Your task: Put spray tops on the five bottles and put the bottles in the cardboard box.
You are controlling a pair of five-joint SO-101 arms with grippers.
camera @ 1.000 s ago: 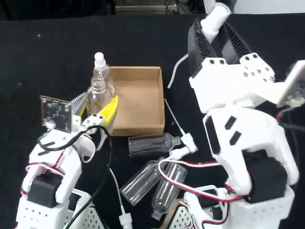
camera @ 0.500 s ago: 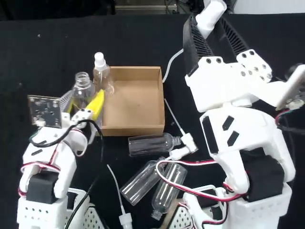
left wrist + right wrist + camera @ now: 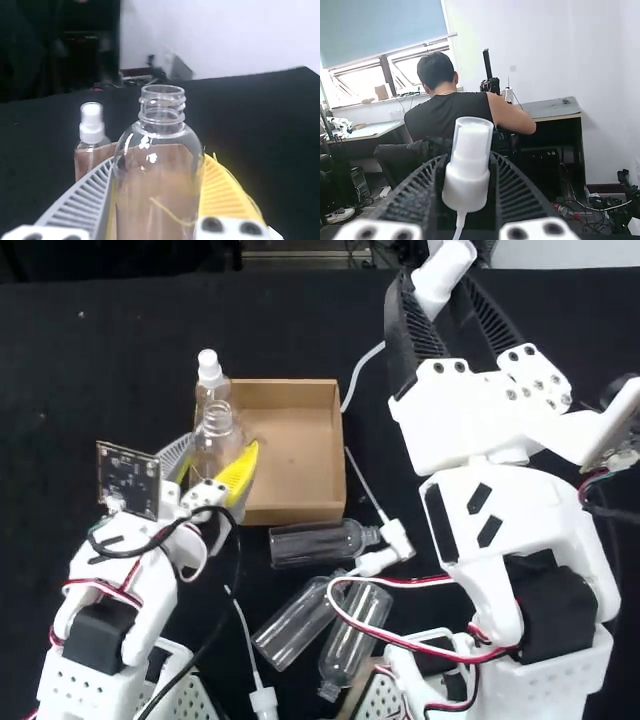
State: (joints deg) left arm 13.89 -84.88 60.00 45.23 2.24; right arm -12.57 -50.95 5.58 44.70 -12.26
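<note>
Gripped an uncapped bottle [image 3: 218,430] upright between the left jaws, one yellow and one grey, closed against its clear sides. Held it over the left wall of the cardboard box [image 3: 295,508], left of centre in the high view. Saw a capped bottle [image 3: 210,380] standing just above it in the frame, at the box's upper-left corner; could not tell whether inside the box or outside. Pinched a white spray top [image 3: 469,165] between the right jaws, raised high at the top of the high view, with its thin tube hanging down. Saw three bottles [image 3: 320,542] lying uncapped on the black surface [image 3: 100,340] below the box, with loose spray tops [image 3: 395,535] beside them.
</note>
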